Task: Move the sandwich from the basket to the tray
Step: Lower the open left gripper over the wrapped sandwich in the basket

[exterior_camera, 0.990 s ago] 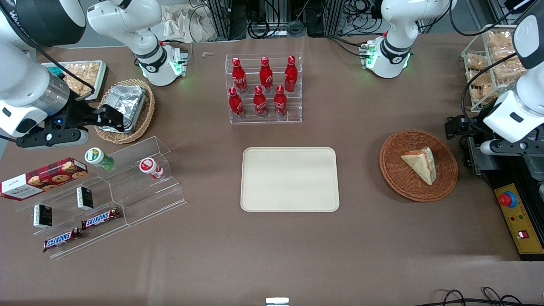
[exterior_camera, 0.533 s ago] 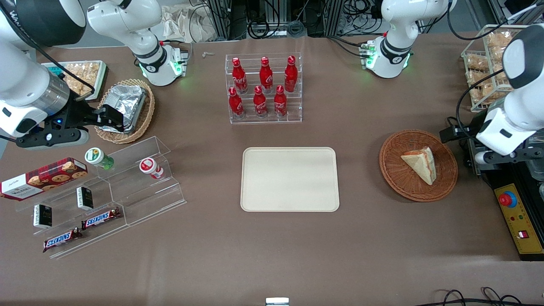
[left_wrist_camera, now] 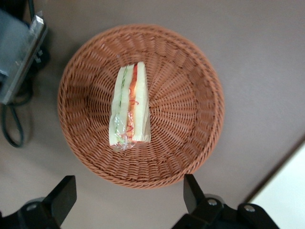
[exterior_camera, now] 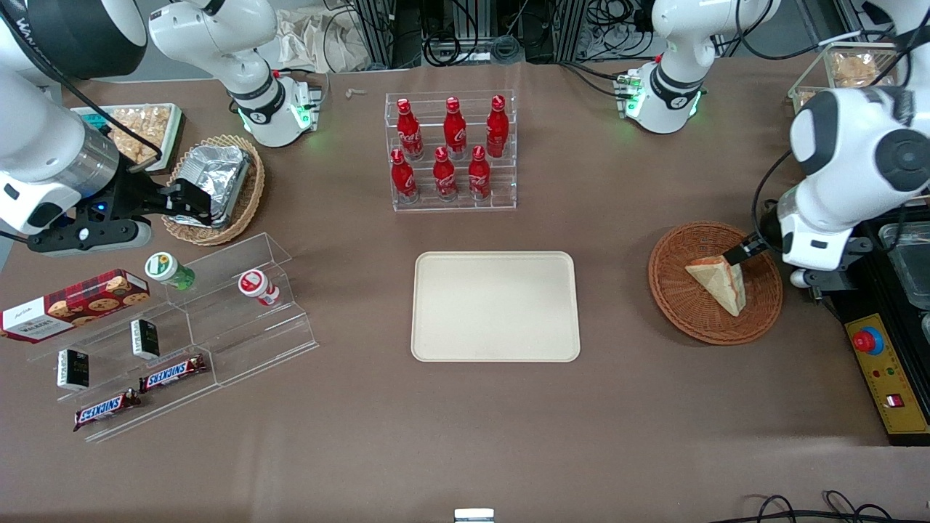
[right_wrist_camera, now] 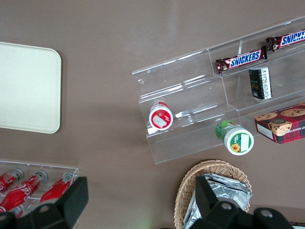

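My hand (left_wrist_camera: 126,202) hangs above the basket (left_wrist_camera: 190,95), fingers spread wide with nothing between them; neither finger touches the wicker or the bread. In the wrist view the two fingertips (left_wrist_camera: 64,193) straddle the basket rim nearest the camera mount, not yet the sandwich itself.

Sandwich (left_wrist_camera: 129,107) lies in the basket, cut edge up, red and green filling showing, some clear wrap at one end. In the front view one dark fingertip shows just over the sandwich's (exterior_camera: 719,280) upper corner, at the basket (exterior_camera: 676,305) edge toward my arm.

Tray (exterior_camera: 495,306) sits bare on the counter (exterior_camera: 625,407), well apart from the basket, toward the parked arm's end.

Status: approach only. No grasp, no lift, no transfer done. Remaining, as I judge it: centre over the wedge, descend, close across the bread faces, lift, carry to tray, release.
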Motion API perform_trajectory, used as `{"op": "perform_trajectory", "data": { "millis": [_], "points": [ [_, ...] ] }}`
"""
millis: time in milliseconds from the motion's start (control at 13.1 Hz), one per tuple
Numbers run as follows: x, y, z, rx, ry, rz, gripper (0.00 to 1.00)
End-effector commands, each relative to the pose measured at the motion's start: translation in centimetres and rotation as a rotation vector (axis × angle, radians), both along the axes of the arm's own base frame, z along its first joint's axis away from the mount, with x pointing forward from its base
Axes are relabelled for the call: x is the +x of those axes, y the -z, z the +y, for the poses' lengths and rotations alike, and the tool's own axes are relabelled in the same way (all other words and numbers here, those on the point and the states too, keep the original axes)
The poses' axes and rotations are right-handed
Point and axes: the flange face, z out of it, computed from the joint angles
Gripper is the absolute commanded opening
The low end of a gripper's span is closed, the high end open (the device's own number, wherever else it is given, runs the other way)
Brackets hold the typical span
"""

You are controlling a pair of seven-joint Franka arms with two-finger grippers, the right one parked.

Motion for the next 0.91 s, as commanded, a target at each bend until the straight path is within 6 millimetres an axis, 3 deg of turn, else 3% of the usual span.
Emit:
{"op": "perform_trajectory", "data": {
  "millis": [0,152,381,838],
  "points": [
    [-1.3,1.6,0.5,0.021,-0.081,-0.018,1.00],
    [-1.9,3.4,2.9,0.019,-0.131,-0.031,1.00],
    [-2.0,7.4,3.1,0.003,-0.134,-0.063,1.00],
    [-1.9,10.4,4.3,-0.010,-0.159,-0.082,1.00]
  ]
}}
